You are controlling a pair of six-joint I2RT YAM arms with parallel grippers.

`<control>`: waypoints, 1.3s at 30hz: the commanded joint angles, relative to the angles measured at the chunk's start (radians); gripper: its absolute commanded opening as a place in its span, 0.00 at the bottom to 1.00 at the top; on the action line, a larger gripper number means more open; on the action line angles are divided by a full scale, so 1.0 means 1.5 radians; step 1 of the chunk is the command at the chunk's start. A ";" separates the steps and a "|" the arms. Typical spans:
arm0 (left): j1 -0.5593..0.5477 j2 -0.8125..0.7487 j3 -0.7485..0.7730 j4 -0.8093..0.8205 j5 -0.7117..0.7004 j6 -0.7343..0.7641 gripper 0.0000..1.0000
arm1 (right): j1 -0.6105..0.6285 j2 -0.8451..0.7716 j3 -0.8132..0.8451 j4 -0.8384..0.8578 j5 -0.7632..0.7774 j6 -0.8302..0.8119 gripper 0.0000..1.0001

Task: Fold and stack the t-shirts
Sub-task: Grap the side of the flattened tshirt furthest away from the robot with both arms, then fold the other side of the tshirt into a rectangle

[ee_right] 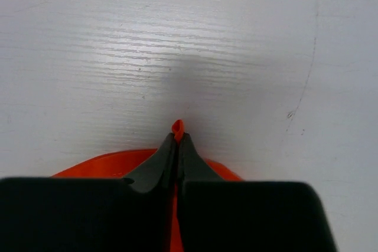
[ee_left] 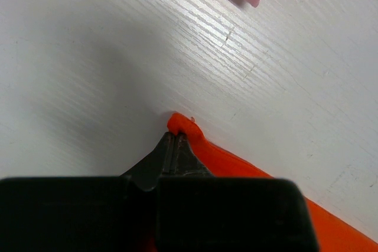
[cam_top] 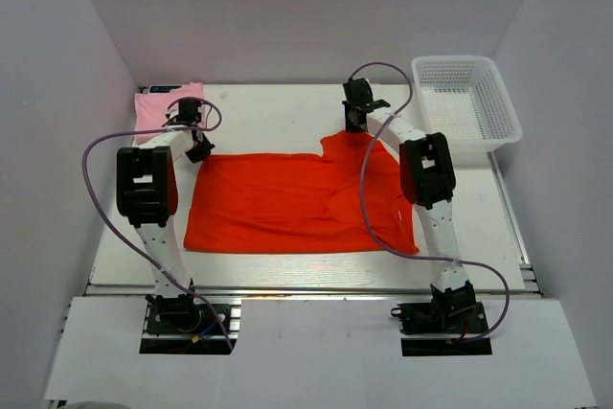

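Tabletop (cam_top: 287, 102) is carrying an orange-red t-shirt (cam_top: 287, 203) lying spread flat across its middle; white mesh basket (cam_top: 466, 102) is sitting at the far right corner; pink t-shirt (cam_top: 158, 104), folded, is lying at the far left corner; left claw (ee_left: 175, 143) is pinching the orange-red t-shirt's far left corner; right claw (ee_right: 177, 140) is pinching its far right edge.

A: The surface (ee_left: 88, 57)?
B: White, wood-grain lines, faint sheen.
A: The orange-red t-shirt (cam_top: 278, 203), the pink t-shirt (cam_top: 158, 104)?
B: Both matt soft cloth.
A: The basket (cam_top: 450, 72)?
B: White plastic mesh.
A: The left claw (ee_left: 175, 137), right claw (ee_right: 177, 138)?
B: Matt black, smooth.
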 commanded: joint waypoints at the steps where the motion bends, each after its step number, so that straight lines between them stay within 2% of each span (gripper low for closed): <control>1: 0.005 -0.036 -0.009 -0.010 0.011 0.014 0.00 | -0.007 -0.007 -0.008 -0.044 -0.002 0.006 0.00; 3: 0.005 -0.043 -0.009 -0.004 0.017 0.020 0.00 | -0.009 -0.024 -0.002 -0.024 -0.008 -0.013 0.00; 7: 0.005 -0.084 -0.009 0.003 0.017 0.034 0.00 | -0.007 -0.092 -0.025 0.088 -0.025 -0.048 0.00; 11: 0.005 -0.127 -0.026 0.016 0.017 0.040 0.00 | -0.011 -0.175 -0.083 0.180 -0.063 -0.075 0.00; 22: 0.005 -0.187 -0.064 0.022 0.029 0.053 0.00 | -0.007 -0.293 -0.264 0.235 -0.125 -0.091 0.00; 28: -0.002 -0.237 -0.130 0.016 0.029 0.059 0.00 | -0.004 -0.420 -0.449 0.299 -0.154 -0.091 0.00; 29: -0.002 -0.245 -0.140 0.025 0.029 0.059 0.00 | -0.007 -0.469 -0.491 0.314 -0.156 -0.090 0.00; 39: -0.002 -0.376 -0.283 0.048 -0.002 0.059 0.00 | -0.005 -0.693 -0.729 0.300 -0.141 -0.041 0.00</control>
